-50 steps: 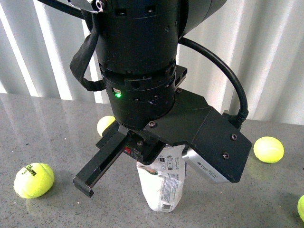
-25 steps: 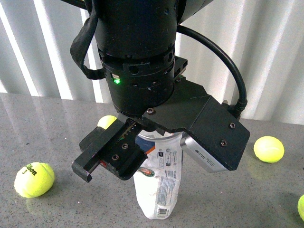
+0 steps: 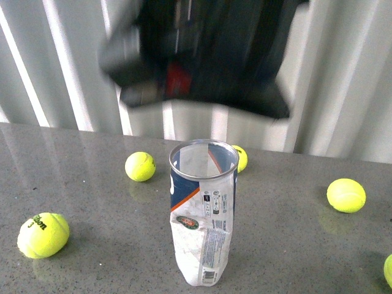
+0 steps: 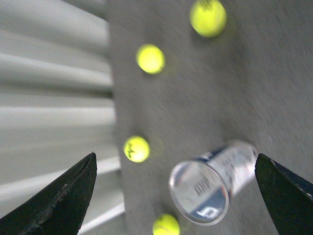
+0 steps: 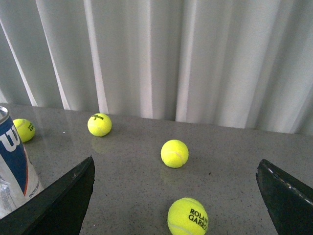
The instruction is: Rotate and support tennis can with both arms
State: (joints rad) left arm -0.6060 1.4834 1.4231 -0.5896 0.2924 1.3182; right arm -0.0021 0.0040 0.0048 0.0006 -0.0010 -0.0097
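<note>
The tennis can point(image 3: 203, 214) stands upright on the grey table, open silver rim up, with a white, blue and orange label; it looks empty. A black arm point(image 3: 196, 55) is a blur high above it, clear of the can. In the left wrist view the can point(image 4: 210, 183) is seen from above between the wide-open fingers of my left gripper point(image 4: 178, 196), well below them. My right gripper point(image 5: 176, 196) is open and empty; the can point(image 5: 14, 166) sits at the edge of that view, beside one finger.
Yellow-green tennis balls lie scattered on the table: one at front left point(image 3: 43, 234), two behind the can point(image 3: 140, 166) point(image 3: 240, 158), one at right point(image 3: 346, 195). One more shows in the right wrist view point(image 5: 174, 153) point(image 5: 188, 216). White curtain behind the table.
The black arm that was down at the can's top has lifted quickly up and away, now blurred above. The can stands free with its rim uncovered.
</note>
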